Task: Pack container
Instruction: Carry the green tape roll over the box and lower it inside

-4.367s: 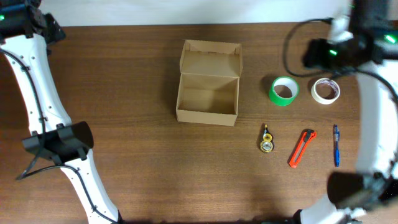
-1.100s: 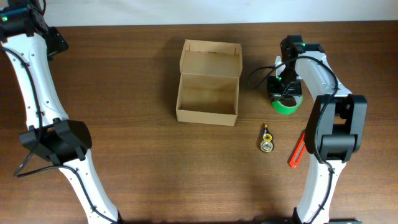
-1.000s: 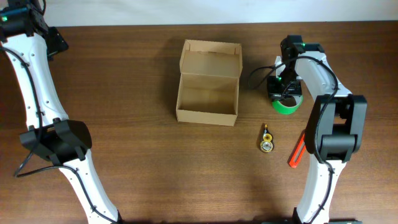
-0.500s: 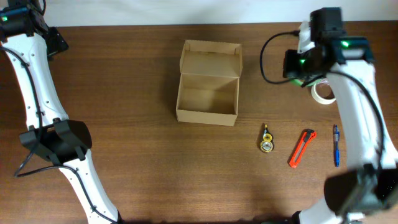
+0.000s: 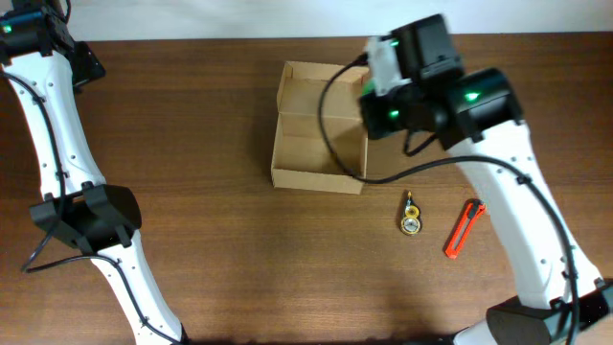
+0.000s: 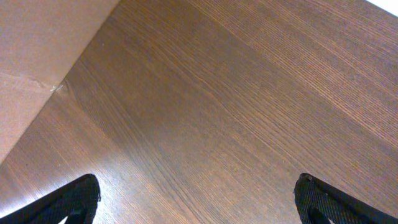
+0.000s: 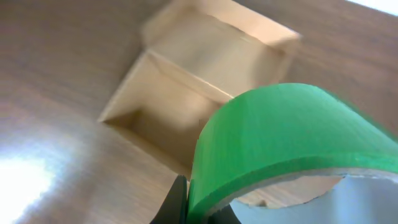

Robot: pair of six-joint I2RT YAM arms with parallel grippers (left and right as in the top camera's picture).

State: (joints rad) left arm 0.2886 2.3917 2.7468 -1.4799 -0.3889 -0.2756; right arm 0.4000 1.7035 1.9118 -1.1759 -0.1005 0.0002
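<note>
The container (image 5: 319, 178), a tan cardboard box, stands open at the table's middle with its flap lid laid back. In the right wrist view my right gripper (image 7: 200, 206) is shut on the wall of a green tape roll (image 7: 280, 137), which hangs in the air with the container (image 7: 186, 93) below and ahead of it. From overhead the right arm (image 5: 426, 67) reaches over the box's right edge and hides the roll. My left gripper (image 6: 199, 200) is open over bare wood at the far left, with nothing between its fingertips (image 6: 84, 194).
A small brass-coloured item (image 5: 410, 222) and an orange box cutter (image 5: 465, 228) lie on the table right of the box. The left arm (image 5: 48, 115) runs along the left edge. A pale surface (image 6: 37, 56) borders the wood in the left wrist view.
My right gripper has lifted the green tape roll off the table at the right and carried it left to the container's right edge. The left arm has moved down a little.
</note>
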